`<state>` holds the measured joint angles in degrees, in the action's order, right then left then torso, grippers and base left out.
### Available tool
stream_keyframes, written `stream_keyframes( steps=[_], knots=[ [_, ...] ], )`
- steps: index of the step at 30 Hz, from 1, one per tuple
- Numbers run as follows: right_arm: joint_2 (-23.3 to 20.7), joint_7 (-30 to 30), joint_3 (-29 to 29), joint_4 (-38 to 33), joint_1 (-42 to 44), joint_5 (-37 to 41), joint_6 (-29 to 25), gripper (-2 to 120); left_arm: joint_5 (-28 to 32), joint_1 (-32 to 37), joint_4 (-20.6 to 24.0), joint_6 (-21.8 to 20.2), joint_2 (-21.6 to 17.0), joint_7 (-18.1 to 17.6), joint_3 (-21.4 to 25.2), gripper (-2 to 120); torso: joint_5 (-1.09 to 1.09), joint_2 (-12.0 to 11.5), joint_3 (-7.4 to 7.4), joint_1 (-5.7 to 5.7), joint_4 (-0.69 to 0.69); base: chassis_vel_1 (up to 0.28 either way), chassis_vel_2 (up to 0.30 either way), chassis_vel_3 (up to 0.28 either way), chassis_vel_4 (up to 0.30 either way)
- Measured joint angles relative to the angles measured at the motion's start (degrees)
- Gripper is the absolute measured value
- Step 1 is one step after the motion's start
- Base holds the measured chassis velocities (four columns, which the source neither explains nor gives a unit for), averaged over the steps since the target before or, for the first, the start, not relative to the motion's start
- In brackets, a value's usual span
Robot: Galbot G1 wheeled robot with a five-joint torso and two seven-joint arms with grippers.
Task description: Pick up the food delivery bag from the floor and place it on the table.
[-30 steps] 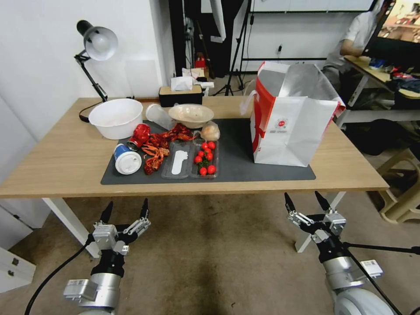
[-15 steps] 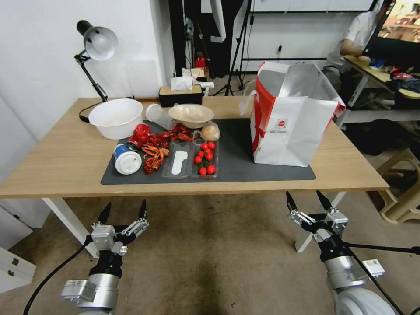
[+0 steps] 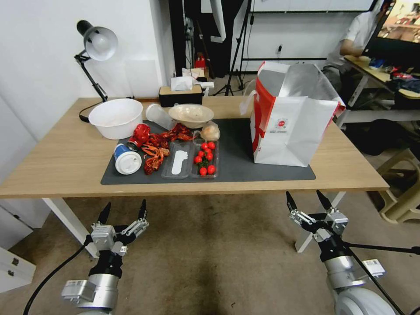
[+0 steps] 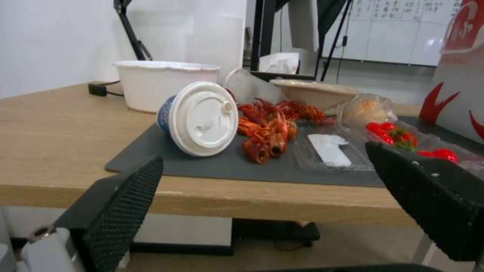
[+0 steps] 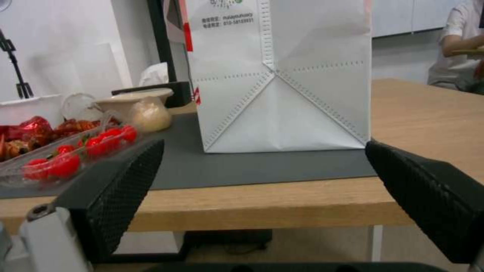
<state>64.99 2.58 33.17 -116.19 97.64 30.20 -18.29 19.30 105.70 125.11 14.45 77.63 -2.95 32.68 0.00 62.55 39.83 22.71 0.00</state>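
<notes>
Below table (image 3: 65,162) edge | left gripper (image 3: 123,209), right gripper (image 3: 307,199): fingers spread, upturned | food delivery bag (image 3: 291,127) on table

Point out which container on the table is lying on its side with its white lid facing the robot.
The blue cup with the white lid, tipped over on the dark grey mat. The white bowl and beige bowl stand upright, open and lidless.

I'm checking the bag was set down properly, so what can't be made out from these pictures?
- Inside of the food delivery bag: head view shows just foil lining near its mouth.
- Bag's top: cut off by the right wrist view's edge.
- Small print under its logo: too small.
- Bag's far side: hidden by the bag.
</notes>
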Motion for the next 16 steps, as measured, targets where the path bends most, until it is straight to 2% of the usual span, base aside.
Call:
stream_keyframes(
  steps=[16],
  knots=[
    [-0.01,0.0,0.0,-0.04,-0.01,0.0,0.01,100,0.02,0.0,0.02,0.0,0.0,0.0,-0.03,100,0.0,0.0,0.0,0.0,0.0,0.0,0.0,0.0,0.0]
  ],
)
